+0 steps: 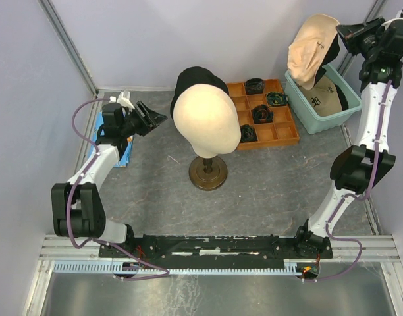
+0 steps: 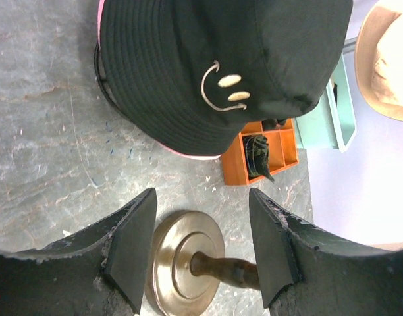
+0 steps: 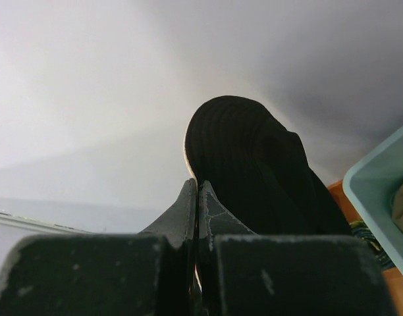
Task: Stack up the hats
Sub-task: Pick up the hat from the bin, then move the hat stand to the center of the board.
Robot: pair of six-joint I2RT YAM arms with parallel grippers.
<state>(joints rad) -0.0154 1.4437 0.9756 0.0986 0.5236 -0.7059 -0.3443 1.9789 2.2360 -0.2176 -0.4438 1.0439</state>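
A black hat with a pale smiley logo [image 2: 214, 66] sits on the mannequin head [image 1: 207, 122], its brim edged in pink. From above, the black hat [image 1: 196, 76] is half hidden by the head. My left gripper [image 1: 152, 118] hangs open left of the head, with the brown stand's base [image 2: 185, 263] showing between its fingers [image 2: 132, 247]. My right gripper [image 1: 346, 34] is shut on the brim of a beige hat [image 1: 311, 49], which hangs above the teal tub [image 1: 307, 122]. That hat's dark underside [image 3: 254, 171] shows in the middle of the right wrist view. A tan cap with a black emblem [image 1: 323, 99] lies in the tub.
An orange compartment tray [image 1: 287, 135] holding dark small items stands between the mannequin head and the tub. A blue flat object [image 1: 126, 153] lies under the left arm by the left wall. Walls close in the table at the back and both sides.
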